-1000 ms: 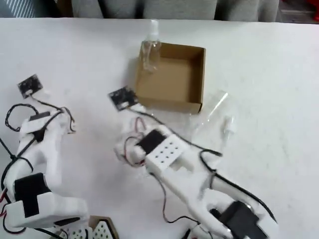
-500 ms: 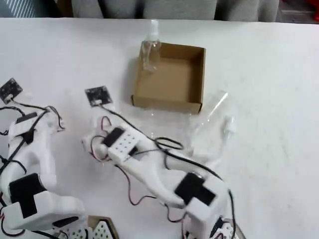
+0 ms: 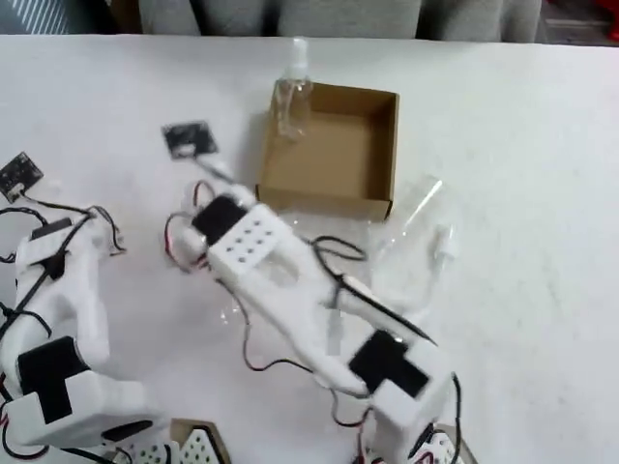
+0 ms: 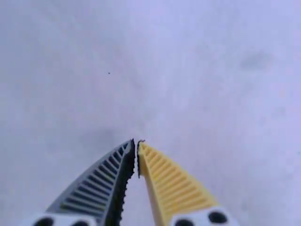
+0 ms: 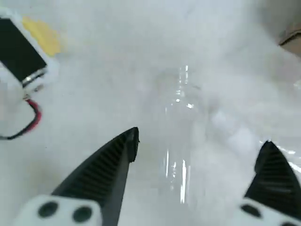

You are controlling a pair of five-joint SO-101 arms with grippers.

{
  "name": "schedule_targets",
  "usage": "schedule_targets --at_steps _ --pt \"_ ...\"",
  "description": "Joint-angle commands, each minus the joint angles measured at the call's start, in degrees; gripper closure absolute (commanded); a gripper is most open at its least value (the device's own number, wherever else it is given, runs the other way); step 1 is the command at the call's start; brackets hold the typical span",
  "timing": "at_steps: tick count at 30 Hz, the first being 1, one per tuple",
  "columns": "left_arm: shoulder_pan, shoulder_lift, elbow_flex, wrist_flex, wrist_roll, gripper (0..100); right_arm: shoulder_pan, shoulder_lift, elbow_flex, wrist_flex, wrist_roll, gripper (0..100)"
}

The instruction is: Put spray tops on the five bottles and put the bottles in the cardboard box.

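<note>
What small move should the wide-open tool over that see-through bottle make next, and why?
Probably lower the right tool and close it on the clear bottle: its fingers stand wide apart with the bottle between them, neither touching it yet.

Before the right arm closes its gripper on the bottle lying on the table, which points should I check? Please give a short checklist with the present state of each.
1. Right gripper open wide: ok.
2. Clear bottle lying between its jaws: ok.
3. Spray top already on that bottle: cannot tell.
4. Left gripper shut, empty, over the bare table, out of the way: ok.
5. Cardboard box has free room beside the capped bottle at its corner: ok.
6. Loose spray top lying on the table beside the box: ok.
</note>
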Motion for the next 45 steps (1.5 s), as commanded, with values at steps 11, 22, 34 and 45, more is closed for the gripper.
schedule_targets --at_steps 11,22,34,45 --pt "7.0 -19.7 2.5 12.7 0.4 98 28.7 -23.9 10.5 16.7 22.3 94.3" --pt "23.9 -37.3 0.7 26.8 0.2 98 37.0 -24.7 31.0 0.0 22.5 98.1" --pt "31.2 -24.9 -9.1 33.0 0.8 97 39.1 -24.2 34.6 -4.6 22.5 98.2" --pt "30.7 -24.5 -6.8 33.3 8.4 69 39.0 -24.4 34.5 -5.5 22.5 98.2"
